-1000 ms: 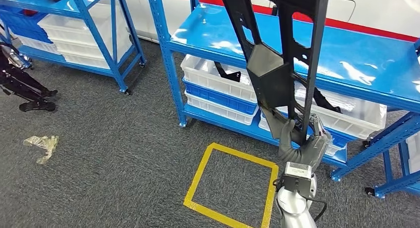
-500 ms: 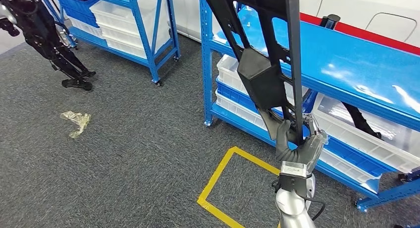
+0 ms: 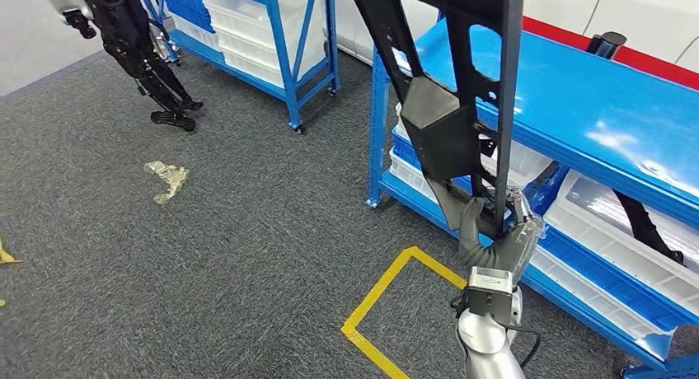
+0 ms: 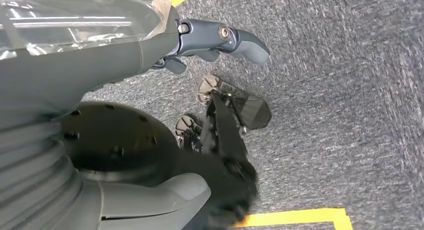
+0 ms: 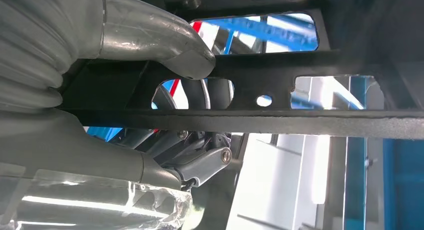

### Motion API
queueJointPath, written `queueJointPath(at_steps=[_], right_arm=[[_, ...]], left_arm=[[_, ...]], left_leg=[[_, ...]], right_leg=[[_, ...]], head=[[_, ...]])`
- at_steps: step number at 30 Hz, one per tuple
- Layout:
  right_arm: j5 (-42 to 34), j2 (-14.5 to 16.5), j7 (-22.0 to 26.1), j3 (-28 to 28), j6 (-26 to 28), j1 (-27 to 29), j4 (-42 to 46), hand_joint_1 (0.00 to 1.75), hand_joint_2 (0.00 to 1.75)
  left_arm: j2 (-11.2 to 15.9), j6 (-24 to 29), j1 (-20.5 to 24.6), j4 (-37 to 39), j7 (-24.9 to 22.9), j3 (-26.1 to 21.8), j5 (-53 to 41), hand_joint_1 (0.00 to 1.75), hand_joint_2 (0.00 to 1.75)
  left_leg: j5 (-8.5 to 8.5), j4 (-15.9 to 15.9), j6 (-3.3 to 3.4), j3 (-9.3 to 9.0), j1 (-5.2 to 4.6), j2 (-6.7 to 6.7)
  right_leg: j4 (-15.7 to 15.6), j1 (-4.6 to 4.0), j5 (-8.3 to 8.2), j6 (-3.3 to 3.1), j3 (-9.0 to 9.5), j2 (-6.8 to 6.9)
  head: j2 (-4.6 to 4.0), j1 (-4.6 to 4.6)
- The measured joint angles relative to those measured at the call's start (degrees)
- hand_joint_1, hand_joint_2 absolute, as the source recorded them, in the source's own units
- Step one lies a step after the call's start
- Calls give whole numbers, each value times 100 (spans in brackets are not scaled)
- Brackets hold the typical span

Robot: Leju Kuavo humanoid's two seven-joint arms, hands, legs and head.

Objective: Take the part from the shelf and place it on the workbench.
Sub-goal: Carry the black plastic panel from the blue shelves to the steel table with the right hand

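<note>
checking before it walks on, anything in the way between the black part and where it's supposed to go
Cannot settle it: the workbench is not identifiable here. The right hand grips the black part at its lower end, held upright beside the blue shelf. On the carpet ahead lie a crumpled wrapper and yellow floor tape.

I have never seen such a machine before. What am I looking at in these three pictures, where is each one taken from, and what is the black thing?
This is a walking humanoid robot with two silver arms, each ending in a many-fingered hand. The wide picture comes from a camera high on its body, looking forward and down. There its right hand grips the lower end of a long black part, a flat frame with cut-out holes, held upright. Beside it stands a blue shelf with white bins underneath, and a yellow tape square marks the grey carpet.

The other two pictures come from cameras at the wrists. The right wrist picture shows the fingers around the black frame up close. The left wrist picture shows the left hand hanging over the carpet, fingers apart, holding nothing.
</note>
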State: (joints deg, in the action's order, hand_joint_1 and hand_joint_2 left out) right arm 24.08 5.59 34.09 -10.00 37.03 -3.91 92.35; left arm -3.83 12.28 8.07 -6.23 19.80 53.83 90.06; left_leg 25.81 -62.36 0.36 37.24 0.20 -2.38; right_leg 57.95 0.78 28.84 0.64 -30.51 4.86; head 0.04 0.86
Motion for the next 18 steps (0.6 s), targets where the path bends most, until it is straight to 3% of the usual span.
queueJointPath(at_steps=[2,4,5,7,9,11,12,13,15,16,18], right_arm=[[-13,-8,4,1,0,-16,-4,175,175],[-7,-16,6,0,0,-25,-10,175,175],[2,-24,2,0,0,-28,-13,175,175],[32,-54,-14,1,3,-28,-13,175,175],[52,-96,-37,2,11,-5,-14,175,175],[64,-137,-64,4,16,33,-14,175,175],[70,-154,-73,5,16,45,-14,175,175],[74,-167,-81,5,15,52,-14,175,175],[78,-185,-84,4,15,53,-13,175,175],[78,-189,-85,3,15,57,-13,175,175],[79,-197,-87,3,15,64,-13,175,175]], left_arm=[[6,2,14,0,0,21,-1,0,175],[10,4,14,1,-21,33,-1,0,175],[3,4,6,1,-42,39,-3,0,175],[-24,6,-4,2,-81,55,-21,0,175],[-56,5,-7,2,-96,92,-49,0,175],[-79,3,-13,2,-104,133,-64,0,175],[-85,3,-16,2,-107,150,-68,0,175],[-88,3,-19,2,-108,163,-70,0,175],[-88,3,-19,3,-110,179,-71,0,175],[-88,3,-18,3,-111,183,-72,0,175],[-85,3,-24,4,-115,187,-81,0,175]], left_leg=[[-75,386,67,-200,-59,-123],[-85,433,127,-197,-90,-8],[-107,470,160,-213,-86,55],[-162,546,235,-257,-49,176],[-185,563,269,-253,-25,310],[-189,560,270,-245,-20,476],[-191,554,265,-245,-14,565],[-191,543,255,-248,-3,649],[-173,479,202,-228,8,807],[-161,443,167,-203,7,870],[-164,415,87,-148,5,971]], right_leg=[[-1,-37,23,37,8,99],[-22,-51,36,88,28,206],[-4,-44,61,115,28,181],[317,-33,246,124,-108,-78],[1074,-15,566,85,-470,-380],[1643,-10,717,109,-771,-455],[1598,0,643,158,-771,-467],[1332,19,491,219,-664,-491],[509,76,140,325,-303,-683],[241,94,46,324,-183,-766],[76,79,-5,240,-109,-810]], head=[[1,-5],[1,-7],[1,-7],[2,-10],[2,-14],[1,-15],[1,-15],[1,-15],[1,-15],[1,-12],[1,-7]])
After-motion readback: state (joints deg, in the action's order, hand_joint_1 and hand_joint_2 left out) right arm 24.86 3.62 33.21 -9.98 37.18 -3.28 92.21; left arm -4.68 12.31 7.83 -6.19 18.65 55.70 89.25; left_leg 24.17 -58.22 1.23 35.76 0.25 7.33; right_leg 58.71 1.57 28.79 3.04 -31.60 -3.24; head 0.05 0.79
